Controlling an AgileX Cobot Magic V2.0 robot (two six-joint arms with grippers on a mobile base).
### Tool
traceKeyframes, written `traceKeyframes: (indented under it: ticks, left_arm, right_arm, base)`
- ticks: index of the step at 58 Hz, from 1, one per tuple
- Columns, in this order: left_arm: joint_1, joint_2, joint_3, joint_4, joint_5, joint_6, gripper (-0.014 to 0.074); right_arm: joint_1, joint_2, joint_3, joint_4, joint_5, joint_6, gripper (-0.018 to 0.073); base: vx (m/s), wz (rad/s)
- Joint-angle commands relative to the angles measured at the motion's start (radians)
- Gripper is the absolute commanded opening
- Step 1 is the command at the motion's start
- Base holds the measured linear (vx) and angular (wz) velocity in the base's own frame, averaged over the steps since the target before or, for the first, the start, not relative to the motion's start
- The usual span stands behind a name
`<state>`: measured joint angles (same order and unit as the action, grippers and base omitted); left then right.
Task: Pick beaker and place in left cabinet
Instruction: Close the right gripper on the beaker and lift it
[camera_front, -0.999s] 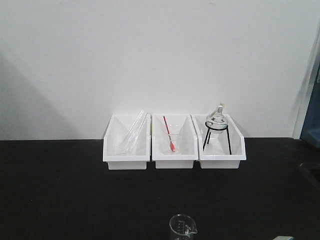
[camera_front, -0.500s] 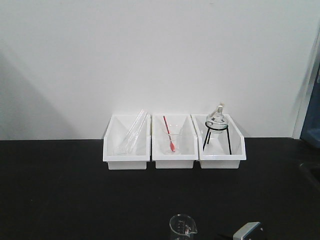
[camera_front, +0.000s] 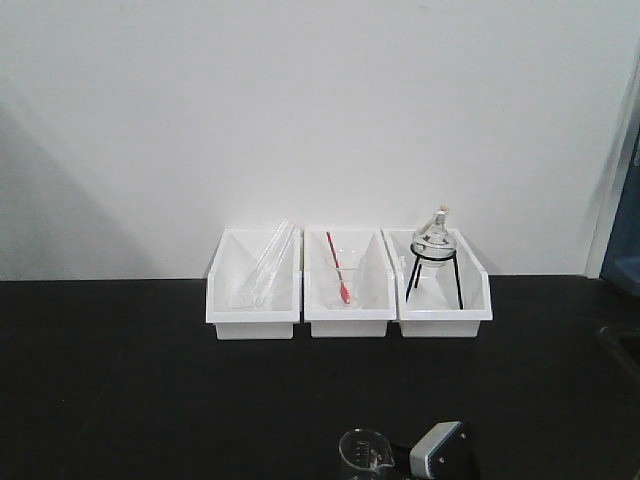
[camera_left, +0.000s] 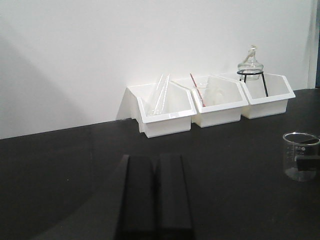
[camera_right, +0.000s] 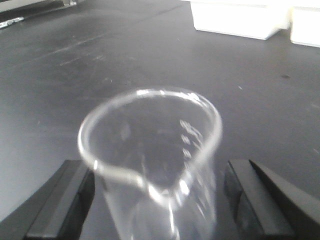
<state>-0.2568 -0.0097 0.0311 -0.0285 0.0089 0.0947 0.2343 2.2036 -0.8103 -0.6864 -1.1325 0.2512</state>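
Where black benchtop (camera_front: 150, 390) meets white wall (camera_front: 300, 110), bins (camera_front: 349, 324) sit; right pincer (camera_right: 160, 200) spread around beaker (camera_right: 150, 150); left pincer (camera_left: 156, 165) pressed together.

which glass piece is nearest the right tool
The spouted beaker, standing alone on the black bench between the right tool's fingers. The tubes, red-stick vessel and tripod flask all sit in white bins by the wall.

My right gripper (camera_right: 159, 200) is spread wide, its dark fingers (camera_right: 60, 200) at the lower left and lower right corners. Its grey wrist housing (camera_front: 437, 450) pokes in at the front view's bottom edge. My left gripper (camera_left: 155, 195) sits bottom centre, black pads (camera_left: 172, 195) pressed together.
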Motion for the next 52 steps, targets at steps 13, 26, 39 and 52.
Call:
traceKeyframes:
  ticks: [13,26,39,52]
  left_arm:
    - [-0.004,-0.018,0.016,-0.008,-0.083,-0.003,0.0001]
    - [-0.004,-0.018,0.016,-0.008,-0.083,-0.003,0.0001]
    - [-0.004,-0.018,0.016,-0.008,-0.083,-0.003,0.0001]
    - [-0.004,-0.018,0.016,-0.008,-0.083,-0.003,0.0001]
  right_arm:
    - [0.069,0.023,-0.102,0.114,-0.196,-0.001,0.0517]
    - [0.085,0.017,-0.095,0.155,-0.214,-0.001,0.0097]
    - [0.084,-0.110,-0.032,0.163,-0.182,-0.002,-0.0010]
    - [0.082,-0.408,0.068,0.193,0.067,0.060,-0.0006]
  base:
    - [0.00,0.00]
    - [0.00,0.00]
    - [0.00,0.00]
    - [0.00,0.00]
